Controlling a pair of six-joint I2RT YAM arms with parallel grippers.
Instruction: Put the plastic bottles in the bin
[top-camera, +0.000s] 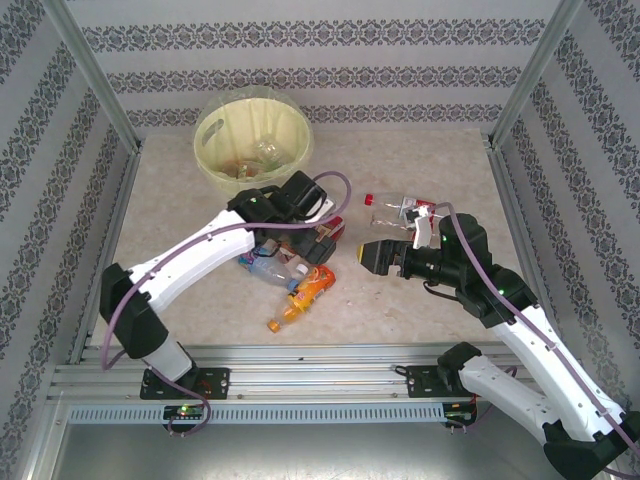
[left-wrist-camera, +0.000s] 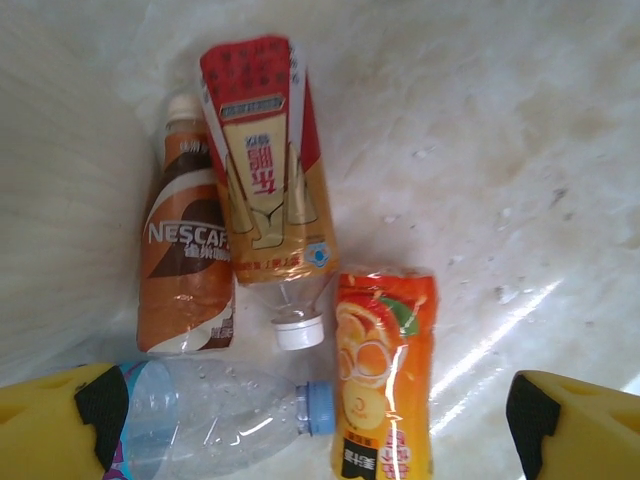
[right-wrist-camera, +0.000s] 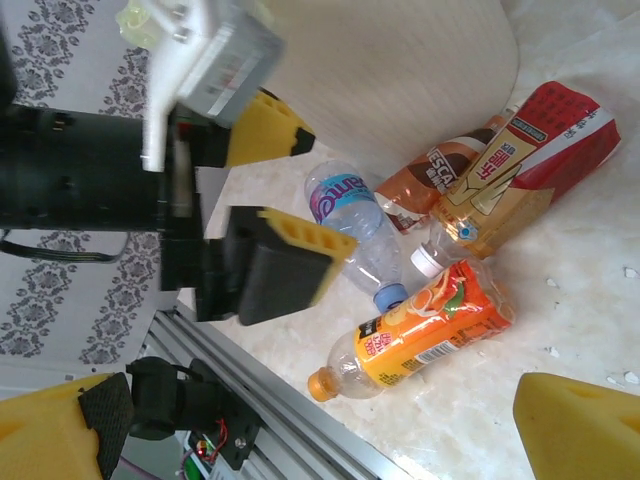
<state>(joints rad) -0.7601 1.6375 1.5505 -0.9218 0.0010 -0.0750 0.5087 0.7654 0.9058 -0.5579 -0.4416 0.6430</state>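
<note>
You've got a pale beige marble-look tabletop (top-camera: 380, 310) w/ white wallpapered walls (top-camera: 330, 90) on 3 sides, all striped w/ grey damask bands. Silver aluminium frame posts (top-camera: 92, 75) stand at the far corners, and ribbed aluminium rails (top-camera: 320, 360) run along the near edge. Light's bright & even. There's a glare streak (left-wrist-camera: 500, 340) on the table in the left wrist view.

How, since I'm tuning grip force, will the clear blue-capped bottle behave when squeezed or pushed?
The clear blue-capped bottle looks empty apart from droplets, so probably light, and its thin dented wall would likely buckle under a squeeze. Lying on its side on the smooth table, it may roll or skid when pushed, perhaps nudging the orange-labelled bottle beside its cap.
</note>
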